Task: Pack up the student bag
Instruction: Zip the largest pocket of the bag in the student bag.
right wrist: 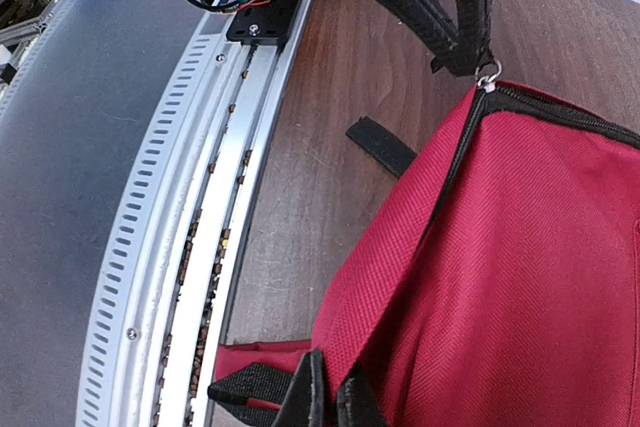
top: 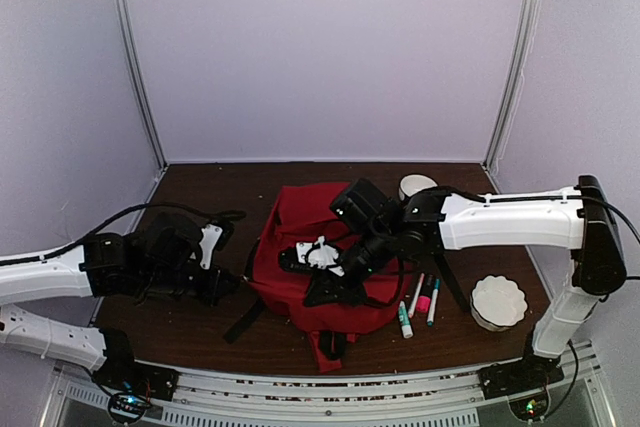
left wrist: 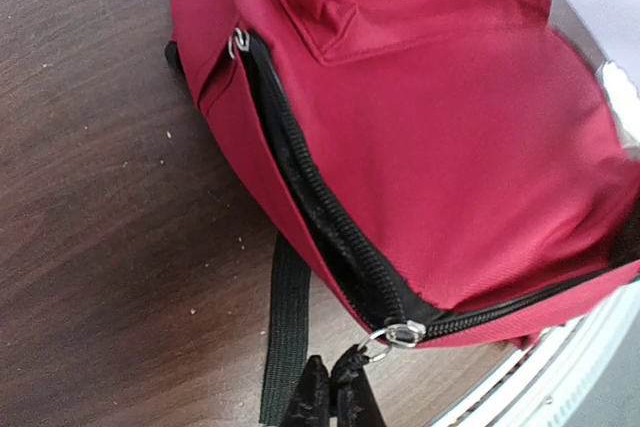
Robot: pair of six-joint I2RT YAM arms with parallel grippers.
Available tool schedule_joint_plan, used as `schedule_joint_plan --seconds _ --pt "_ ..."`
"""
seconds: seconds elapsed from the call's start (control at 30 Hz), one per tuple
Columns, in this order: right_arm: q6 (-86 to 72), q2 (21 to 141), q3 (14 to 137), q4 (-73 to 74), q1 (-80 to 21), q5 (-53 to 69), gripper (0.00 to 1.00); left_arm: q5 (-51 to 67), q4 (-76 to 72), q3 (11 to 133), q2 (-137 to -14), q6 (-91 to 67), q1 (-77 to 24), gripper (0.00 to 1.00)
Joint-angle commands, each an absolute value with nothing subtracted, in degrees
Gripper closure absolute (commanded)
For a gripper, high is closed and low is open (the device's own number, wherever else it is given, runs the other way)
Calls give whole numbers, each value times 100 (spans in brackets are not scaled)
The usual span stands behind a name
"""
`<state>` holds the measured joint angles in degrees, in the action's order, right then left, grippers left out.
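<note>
Centre frame on the dark table (top: 200, 187), the student bag (top: 300, 222) lies slumped. The right gripper (right wrist: 325, 387) is pinched tight on a fold of its red fabric, seemingly to steady it. The left gripper (left wrist: 335, 387), closed, sits at the zip pull (left wrist: 390, 335).

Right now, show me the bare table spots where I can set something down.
Widest free patch: the table strip between the back wall and the red backpack. A smaller one lies at the near edge between the black strap and the left arm. Crowded: right of the backpack, with markers, white scalloped bowl and right arm.
</note>
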<state>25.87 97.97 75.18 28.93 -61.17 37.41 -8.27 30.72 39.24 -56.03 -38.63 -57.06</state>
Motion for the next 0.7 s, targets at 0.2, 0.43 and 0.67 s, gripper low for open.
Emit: schedule_joint_plan --seconds 0.2,0.43,0.67 --pt "3122 9384 6923 3879 -6190 3601 100 -1323 3321 4110 -5692 -3041 -4416 100" --pt "3225 9397 6962 3956 -6312 3805 100 -916 2669 5046 -7197 -2371 -4211 100" --pt "3108 9378 6929 3840 -6451 3770 100 -808 2495 5564 -7960 -2054 -3829 100"
